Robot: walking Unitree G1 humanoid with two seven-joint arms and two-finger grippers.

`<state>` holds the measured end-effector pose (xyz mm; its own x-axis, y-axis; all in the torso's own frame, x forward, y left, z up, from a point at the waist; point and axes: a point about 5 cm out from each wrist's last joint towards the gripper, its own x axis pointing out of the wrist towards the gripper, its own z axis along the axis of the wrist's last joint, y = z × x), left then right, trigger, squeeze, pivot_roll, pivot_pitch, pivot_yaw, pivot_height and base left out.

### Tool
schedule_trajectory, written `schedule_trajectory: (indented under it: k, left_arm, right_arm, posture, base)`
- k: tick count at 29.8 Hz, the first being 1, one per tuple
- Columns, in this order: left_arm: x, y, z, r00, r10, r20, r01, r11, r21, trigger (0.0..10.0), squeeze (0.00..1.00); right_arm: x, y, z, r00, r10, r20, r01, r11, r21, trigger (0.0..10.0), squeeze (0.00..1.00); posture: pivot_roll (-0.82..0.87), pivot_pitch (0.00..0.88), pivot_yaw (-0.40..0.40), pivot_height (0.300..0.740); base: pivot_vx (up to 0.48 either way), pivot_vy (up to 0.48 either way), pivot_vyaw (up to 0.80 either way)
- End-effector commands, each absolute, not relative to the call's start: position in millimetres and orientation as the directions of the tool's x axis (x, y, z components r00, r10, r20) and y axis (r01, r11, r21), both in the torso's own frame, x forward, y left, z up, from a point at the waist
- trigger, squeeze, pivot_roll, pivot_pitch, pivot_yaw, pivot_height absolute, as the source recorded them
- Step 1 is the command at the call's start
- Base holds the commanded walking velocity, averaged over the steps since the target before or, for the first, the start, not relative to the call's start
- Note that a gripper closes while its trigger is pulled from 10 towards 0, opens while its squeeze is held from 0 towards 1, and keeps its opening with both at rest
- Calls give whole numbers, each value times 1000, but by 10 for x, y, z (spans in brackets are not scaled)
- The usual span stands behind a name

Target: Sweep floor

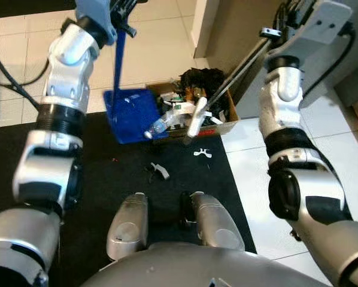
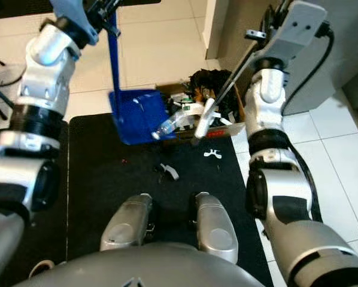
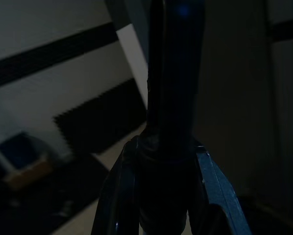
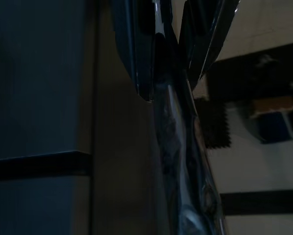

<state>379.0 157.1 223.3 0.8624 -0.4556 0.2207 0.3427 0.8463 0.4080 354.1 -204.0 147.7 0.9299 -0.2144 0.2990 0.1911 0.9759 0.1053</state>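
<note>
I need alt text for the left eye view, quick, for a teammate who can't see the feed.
Looking down, the robot's left pincer holds a blue dustpan by its long handle, with a plastic bottle at its edge beside a cardboard box of trash. The right pincer holds a broom angled toward the box; white scraps lie on the black mat.

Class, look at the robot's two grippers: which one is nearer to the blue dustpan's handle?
Left. The left gripper is shut on the dustpan's handle, up above the pan. The right gripper is across on the other side, holding the broom's pole.
</note>
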Motion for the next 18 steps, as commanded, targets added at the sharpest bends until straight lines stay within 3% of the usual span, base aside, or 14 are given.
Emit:
schedule_trajectory:
  k: [1, 5, 18]
  left_arm:
    - [3825, 1606, 2439, 848, -438, 299, 281, 849, 448, 10000, 0]
    - [3878, 1675, 2542, 857, -368, 361, 195, 880, 432, 10000, 0]
    - [3893, 1837, 2593, 857, -291, 426, 96, 901, 423, 10000, 0]
  right_arm:
    - [3486, -2229, 1552, 897, -265, 353, 248, 964, 95, 10000, 0]
    - [3445, -2357, 1519, 890, -301, 344, 287, 954, 91, 10000, 0]
    - [3490, -2252, 1511, 905, -270, 327, 254, 963, 91, 10000, 0]
  posture:
    - [180, 0, -3, 740]
    - [171, 0, -2, 740]
    - [196, 0, -27, 740]
  base:
    - [0, 0, 0]
    - [0, 0, 0]
    - [0, 0, 0]
